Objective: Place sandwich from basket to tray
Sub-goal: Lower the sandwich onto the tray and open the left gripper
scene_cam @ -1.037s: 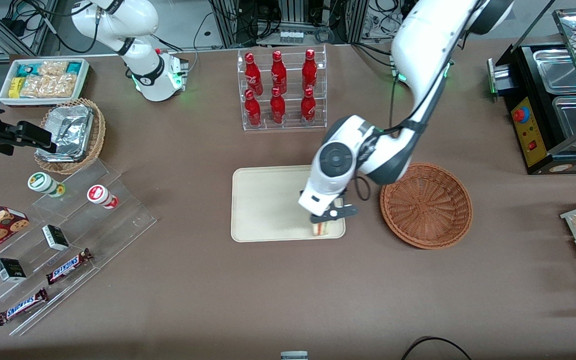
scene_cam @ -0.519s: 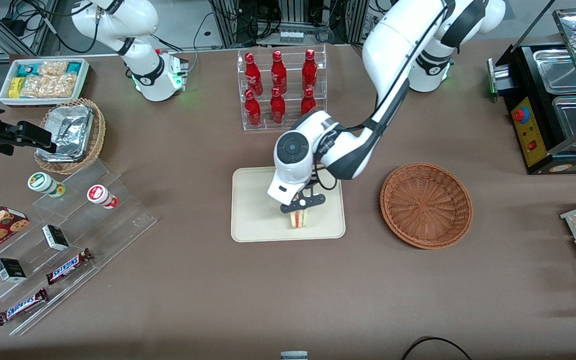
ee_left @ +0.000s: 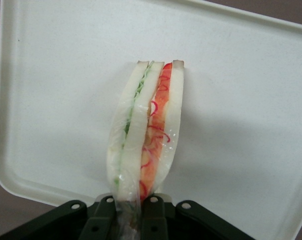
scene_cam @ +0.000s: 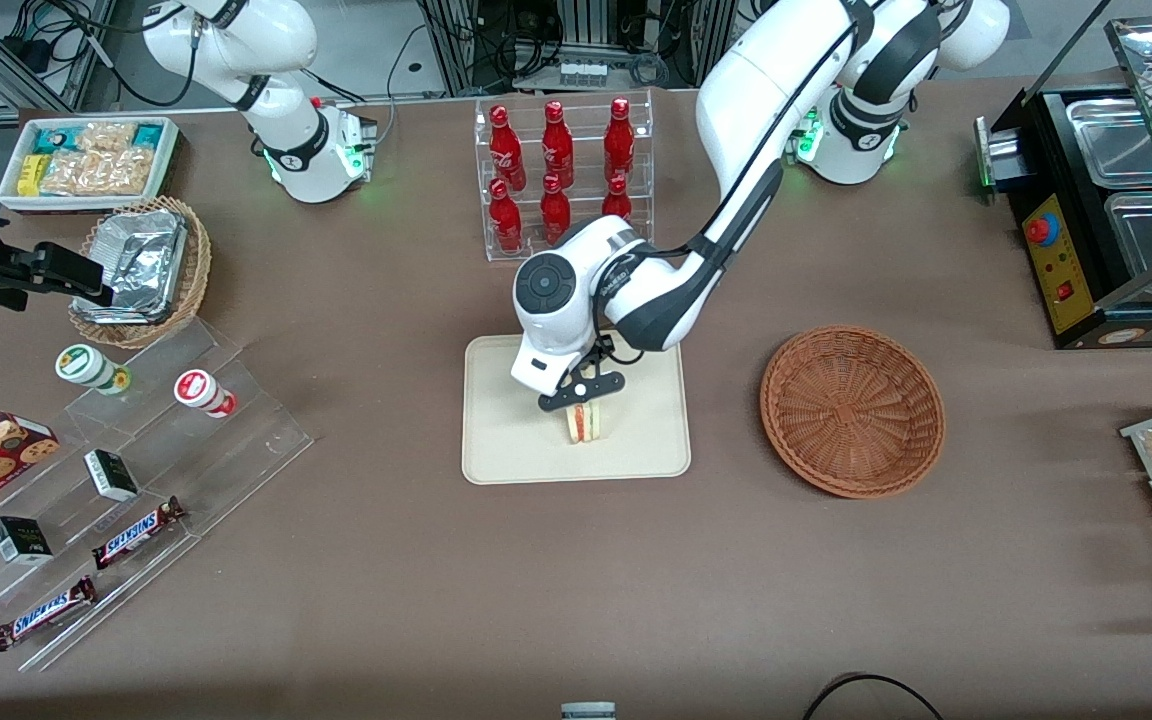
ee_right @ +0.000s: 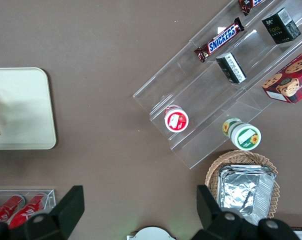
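Over the half-second before this moment, the sandwich [scene_cam: 587, 424] was carried farther in over the tray [scene_cam: 506, 440], away from the basket [scene_cam: 852, 410] that was left bare on the bench [scene_cam: 576, 580] toward the working arm's end. The transfer was thereby judged almost complete, with only the lowering and release still owed. The gripper [scene_cam: 581, 392] was positioned above the middle of the tray, its jaws clenched on the sandwich, which was held upright with its cut side turned to the front camera. In the wrist view, the sandwich [ee_left: 143, 140] was shown as a narrow wedge wrapped in clear film, pale bread enclosing green and red filling, pinched at one end by the gripper [ee_left: 130, 220] over the cream tray [ee_left: 251, 90]. Whether it was touching the tray could not be told.
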{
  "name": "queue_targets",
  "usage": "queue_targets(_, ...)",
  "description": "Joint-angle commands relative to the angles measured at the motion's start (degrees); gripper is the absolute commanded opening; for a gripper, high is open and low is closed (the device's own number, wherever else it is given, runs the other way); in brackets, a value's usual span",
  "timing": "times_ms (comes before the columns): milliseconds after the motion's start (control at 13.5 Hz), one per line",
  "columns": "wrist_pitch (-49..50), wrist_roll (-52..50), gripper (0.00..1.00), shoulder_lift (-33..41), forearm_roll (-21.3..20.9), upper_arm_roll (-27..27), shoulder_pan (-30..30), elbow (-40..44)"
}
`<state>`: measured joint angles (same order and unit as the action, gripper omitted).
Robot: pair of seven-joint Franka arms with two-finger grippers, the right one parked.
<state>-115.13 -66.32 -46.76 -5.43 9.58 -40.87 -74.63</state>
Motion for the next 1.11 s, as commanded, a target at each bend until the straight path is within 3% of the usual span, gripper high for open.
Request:
queue_targets(0,0.97,-1.79,0.00,-2.54,-1.69,-0.70,-1.22,3.96)
queue_targets(74,0.96,-1.71,0.56,-2.55,-1.78,-0.79,-1.14,3.96)
queue_targets(148,1.05,-1.53,1.00,-2.28,-1.95,-0.79,-1.14,3.96)
queue_targets(667,7.81,1.35,1.00,4.65,-1.96,-1.05,0.09,5.54)
queue_targets(1037,12.39,10.33,1.00,8.61,-1.16,-0.79,5.89,4.15)
